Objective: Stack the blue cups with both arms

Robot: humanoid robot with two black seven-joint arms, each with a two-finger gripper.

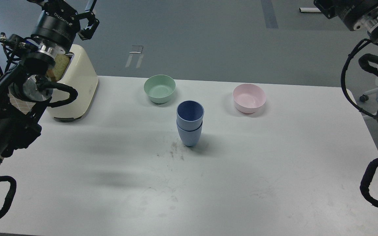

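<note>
Two dusty-blue cups stand in the middle of the white table [241, 170], one nested inside the other. The upper cup [190, 114] sits upright in the lower cup [189, 136]. No gripper touches them. My left gripper [67, 8] is raised high at the far left above the toaster, with its fingers spread and nothing between them. My right gripper [323, 5] is raised at the top right edge of the view, far from the cups; it is mostly cut off, so its fingers cannot be made out.
A mint-green bowl [159, 88] stands behind and left of the cups, and a pale pink bowl [249, 97] behind and right. A cream toaster [75, 87] holding bread stands at the far left. An office chair stands beyond the right edge.
</note>
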